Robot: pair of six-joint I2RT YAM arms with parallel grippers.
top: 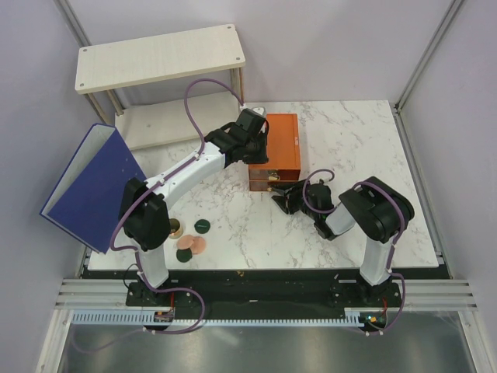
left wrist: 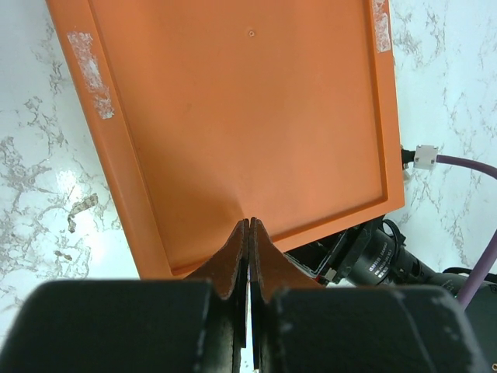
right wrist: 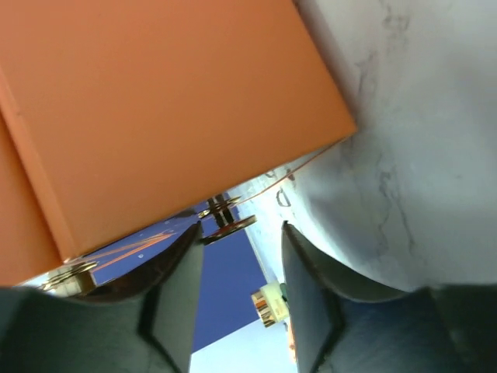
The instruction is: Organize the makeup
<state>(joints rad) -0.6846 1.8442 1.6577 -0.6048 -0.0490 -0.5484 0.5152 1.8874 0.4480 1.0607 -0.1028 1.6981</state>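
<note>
Top external: orange drawer box [top: 276, 148] on the table [top: 373, 155].
Above it, left end effector [left wrist: 248, 223] pressed together; right end effector [right wrist: 237, 245] spread.

1. Orange drawer box [top: 278, 148] sat mid-table, long side running away from the near edge. Its lid was plain, with whitish worn patches [left wrist: 89, 70] near two corners in the left wrist view.
2. A small gold fitting [top: 269, 177] showed on the box's near face.
3. Big blue binder [top: 89, 186] stood tilted at the table's left edge, partly overhanging it, well apart from the box.
4. Pale wooden shelf [top: 159, 58] stood at the far-left corner, with a lower board [top: 155, 124] beneath it.
5. White marble table [top: 365, 148] had grey veins.
</note>
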